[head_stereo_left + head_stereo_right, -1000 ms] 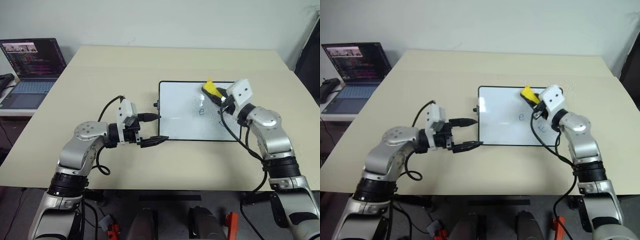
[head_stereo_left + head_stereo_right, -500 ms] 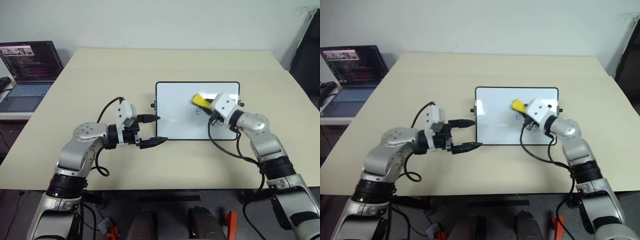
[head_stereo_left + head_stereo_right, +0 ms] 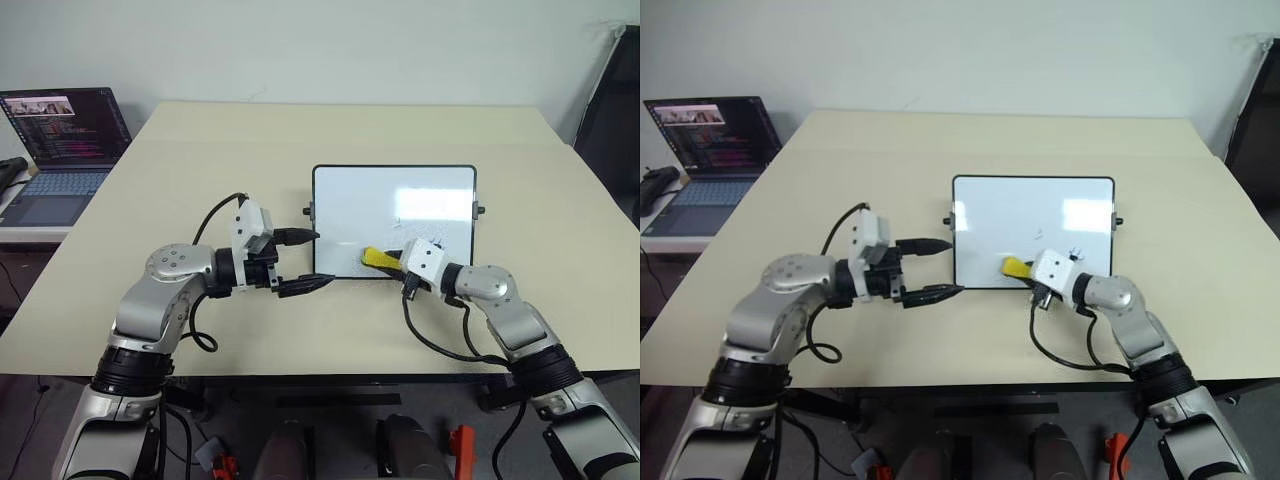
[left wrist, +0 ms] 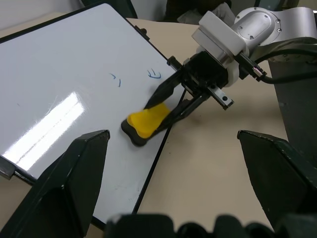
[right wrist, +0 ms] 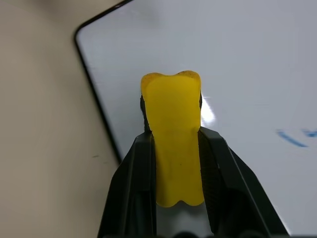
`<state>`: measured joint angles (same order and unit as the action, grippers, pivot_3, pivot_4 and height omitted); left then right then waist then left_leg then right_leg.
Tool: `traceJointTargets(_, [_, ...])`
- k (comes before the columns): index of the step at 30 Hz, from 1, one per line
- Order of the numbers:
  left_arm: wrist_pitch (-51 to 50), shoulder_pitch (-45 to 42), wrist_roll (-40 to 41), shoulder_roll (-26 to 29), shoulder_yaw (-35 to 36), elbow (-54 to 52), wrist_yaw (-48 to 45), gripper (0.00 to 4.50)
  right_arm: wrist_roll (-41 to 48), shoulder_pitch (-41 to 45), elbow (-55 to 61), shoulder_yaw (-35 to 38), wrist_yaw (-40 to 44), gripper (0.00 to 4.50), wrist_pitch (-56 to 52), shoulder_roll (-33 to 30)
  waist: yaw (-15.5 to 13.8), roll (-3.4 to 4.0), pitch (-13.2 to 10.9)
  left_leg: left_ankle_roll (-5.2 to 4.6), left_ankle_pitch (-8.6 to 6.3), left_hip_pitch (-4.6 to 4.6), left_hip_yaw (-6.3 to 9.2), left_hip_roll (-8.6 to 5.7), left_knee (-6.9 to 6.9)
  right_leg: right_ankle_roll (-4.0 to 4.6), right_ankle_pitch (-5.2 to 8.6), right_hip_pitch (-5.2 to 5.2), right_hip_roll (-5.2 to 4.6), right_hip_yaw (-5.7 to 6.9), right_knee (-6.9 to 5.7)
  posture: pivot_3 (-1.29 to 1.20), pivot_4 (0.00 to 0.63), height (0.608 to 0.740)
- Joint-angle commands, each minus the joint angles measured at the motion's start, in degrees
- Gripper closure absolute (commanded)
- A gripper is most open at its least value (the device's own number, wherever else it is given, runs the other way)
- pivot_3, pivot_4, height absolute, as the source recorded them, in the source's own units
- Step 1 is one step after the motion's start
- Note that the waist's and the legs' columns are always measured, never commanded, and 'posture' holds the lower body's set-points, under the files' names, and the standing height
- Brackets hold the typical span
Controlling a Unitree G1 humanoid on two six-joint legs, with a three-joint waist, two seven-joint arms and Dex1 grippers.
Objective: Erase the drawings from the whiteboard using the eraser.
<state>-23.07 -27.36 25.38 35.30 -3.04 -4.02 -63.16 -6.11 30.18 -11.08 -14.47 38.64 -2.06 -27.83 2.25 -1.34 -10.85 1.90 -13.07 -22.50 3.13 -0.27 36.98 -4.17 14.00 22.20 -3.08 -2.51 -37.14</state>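
Right pincer [image 4: 166, 106] clamped across the midsection of the yellow eraser [image 4: 144, 122], whose dark underside rests on the whiteboard [image 3: 395, 200] at its near edge, the board lying mid-surface. The eraser looks light and slightly yielding, best pinched by its long sides; faint blue drawings [image 4: 154, 75] remain, while the left pincer [image 3: 305, 261] stands wide, empty, at the board's left edge

Bright even indoor light, white glare patch on the whiteboard [image 3: 430, 203], soft shadows on the bench [image 3: 200, 150], near claw fingers [image 4: 64, 183] blurred.
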Motion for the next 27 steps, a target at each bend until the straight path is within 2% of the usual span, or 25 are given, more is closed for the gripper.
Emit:
traceJointTargets(1, [1.55, -1.66, -0.32, -0.10, 0.40, -0.43, -0.18, 0.00, -4.07, 3.91, -7.13, 4.14, -7.88, 3.66, 0.99, -2.08, -0.03, 0.00, 0.00, -0.01, 0.03, 0.00, 0.00, 0.00, 0.00, 0.01, 0.00, 0.00, 0.00, 0.00, 0.01, 0.00, 0.150, 0.740])
traceJointTargets(6, [2.88, -2.53, -1.23, -0.32, 0.83, 0.17, 0.54, 0.00, -5.43, 8.65, -13.64, 6.30, -14.52, 3.67, 2.50, -2.31, -0.17, -0.01, 0.01, -0.02, 0.07, 0.00, 0.00, 0.00, -0.01, 0.24, -0.10, -0.01, 0.00, 0.00, 0.03, 0.00, 0.150, 0.740])
traceJointTargets(9, [2.78, -2.69, -1.25, 0.06, 0.97, 0.41, 0.12, 0.00, -5.65, 9.81, -15.37, 6.22, -14.96, 3.67, 3.41, -2.26, -0.17, -0.01, 0.01, -0.02, 0.08, -0.01, -0.01, 0.00, -0.01, 0.29, -0.13, -0.01, 0.00, -0.01, 0.03, 0.00, 0.150, 0.740])
traceJointTargets(14, [3.25, -2.93, -1.57, -0.14, 0.96, 0.60, 0.46, 0.00, -3.29, 6.46, -10.22, 5.52, -11.04, 3.67, 2.88, -1.05, -0.13, -0.02, 0.01, -0.02, 0.08, 0.00, -0.01, 0.00, -0.03, 0.21, -0.16, -0.01, 0.00, -0.01, 0.05, 0.00, 0.150, 0.740])
traceJointTargets(17, [2.98, -3.20, -1.27, 0.18, 1.33, 0.36, 0.31, 0.00, 5.63, 4.29, -0.30, 9.00, -3.63, 3.67, -0.84, -1.72, -0.14, -0.02, 0.01, -0.02, 0.07, -0.03, 0.00, 0.01, -0.06, 0.20, -0.15, 0.01, 0.00, 0.00, 0.07, 0.00, 0.150, 0.740])
traceJointTargets(19, [2.98, -3.46, -1.19, 0.64, 1.72, 0.57, 0.11, 0.00, 9.24, 3.32, 5.55, 10.84, 0.16, 3.67, -5.68, -3.89, -0.15, 0.07, -0.06, -0.02, 0.07, -0.17, 0.02, 0.01, -0.08, 0.19, -0.17, 0.11, 0.00, 0.01, 0.07, 0.00, 0.150, 0.740])
traceJointTargets(23, [4.47, -4.57, -2.10, 3.62, 4.15, 2.78, -0.13, 0.00, 20.50, -3.60, 21.98, 18.29, 12.54, 3.67, -19.16, -16.82, -0.66, 0.20, -0.14, -0.02, 0.06, -0.61, 0.04, -0.03, -0.09, 0.13, -0.19, 0.55, -0.03, 0.03, 0.05, 0.00, 0.150, 0.740])
traceJointTargets(27, [5.33, -4.31, -2.37, 6.89, 5.64, 4.37, -0.99, 0.00, 25.16, -13.56, 28.26, 27.98, 19.46, 3.67, -26.37, -29.03, -0.99, 0.17, -0.13, 0.00, -0.02, -0.63, 0.14, -0.02, -0.25, 0.15, -0.05, 0.53, -0.05, 0.17, 0.19, 0.00, 0.150, 0.740])
